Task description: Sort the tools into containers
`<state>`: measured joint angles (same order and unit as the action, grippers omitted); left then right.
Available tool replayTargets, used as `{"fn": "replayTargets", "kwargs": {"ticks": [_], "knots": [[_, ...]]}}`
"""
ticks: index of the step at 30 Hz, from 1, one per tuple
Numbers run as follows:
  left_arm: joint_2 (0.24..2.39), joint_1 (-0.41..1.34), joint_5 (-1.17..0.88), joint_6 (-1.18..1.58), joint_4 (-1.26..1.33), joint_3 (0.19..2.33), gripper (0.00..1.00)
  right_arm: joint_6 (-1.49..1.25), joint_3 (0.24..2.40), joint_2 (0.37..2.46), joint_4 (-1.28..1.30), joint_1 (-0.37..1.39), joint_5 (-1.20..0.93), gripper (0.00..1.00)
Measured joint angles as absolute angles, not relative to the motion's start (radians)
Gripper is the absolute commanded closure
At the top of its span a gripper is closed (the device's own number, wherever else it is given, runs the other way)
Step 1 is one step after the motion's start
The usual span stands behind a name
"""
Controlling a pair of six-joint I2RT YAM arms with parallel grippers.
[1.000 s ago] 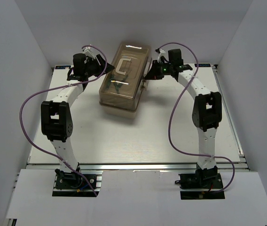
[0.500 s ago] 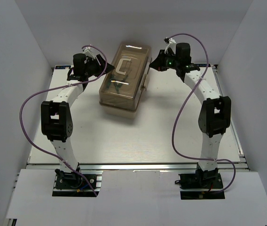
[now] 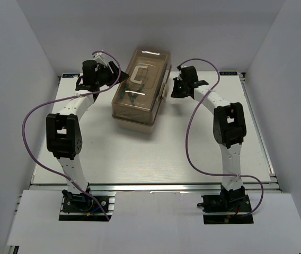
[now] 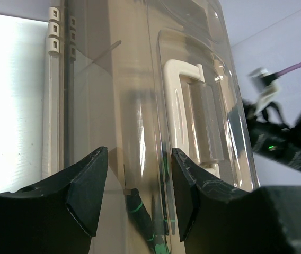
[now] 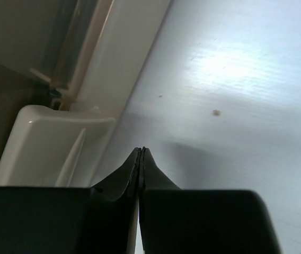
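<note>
Beige toolbox (image 3: 134, 120) shut, far centre of top view, long axis slightly tilted. Translucent brown lid (image 3: 155, 61) closed on top, beige handle (image 3: 138, 75) lying flat. Green-and-black tools (image 3: 131, 95) dimly visible inside through lid.

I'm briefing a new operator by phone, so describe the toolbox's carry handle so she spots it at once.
At the far middle of the white table stands a beige plastic toolbox under a translucent brown lid. On top of that lid lies the cream C-shaped handle, the only pale, opaque piece on the see-through cover.
</note>
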<state>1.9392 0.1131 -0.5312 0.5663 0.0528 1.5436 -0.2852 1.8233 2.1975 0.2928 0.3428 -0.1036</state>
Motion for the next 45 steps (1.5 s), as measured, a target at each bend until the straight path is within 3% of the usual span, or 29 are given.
{"fn": "replayTargets", "kwargs": {"ticks": [12, 20, 21, 22, 24, 29, 36, 39, 45], "knots": [[1.926, 0.111, -0.531, 0.569, 0.082, 1.511, 0.41, -0.301, 1.98, 2.297, 0.37, 0.391, -0.168, 1.0], [1.899, 0.118, -0.5, 0.582, 0.136, 1.452, 0.41, -0.317, 1.939, 2.293, 0.341, 0.386, -0.2, 1.0], [1.89, 0.121, -0.492, 0.585, 0.137, 1.442, 0.41, -0.309, 1.917, 2.288, 0.33, 0.388, -0.2, 0.88], [1.88, 0.124, -0.48, 0.588, 0.131, 1.433, 0.41, -0.302, 1.885, 2.275, 0.319, 0.388, -0.201, 0.45], [1.854, 0.131, -0.446, 0.588, 0.101, 1.421, 0.39, -0.272, 1.818, 2.239, 0.336, 0.38, -0.172, 0.11], [1.74, 0.13, -0.371, 0.616, -0.066, 1.374, 0.31, -0.178, 1.671, 2.089, 0.332, 0.284, -0.236, 0.11], [1.499, 0.071, -0.233, 0.617, -0.218, 1.355, 0.16, -0.025, 1.541, 1.724, 0.327, 0.148, -0.339, 0.11], [1.352, 0.059, -0.235, 0.607, -0.176, 1.283, 0.02, 0.007, 1.541, 1.638, 0.369, 0.154, -0.365, 0.11], [0.96, 0.068, -0.325, 0.587, -0.122, 0.948, 0.02, 0.028, 1.428, 1.536, 0.424, 0.173, -0.374, 0.11]]}}
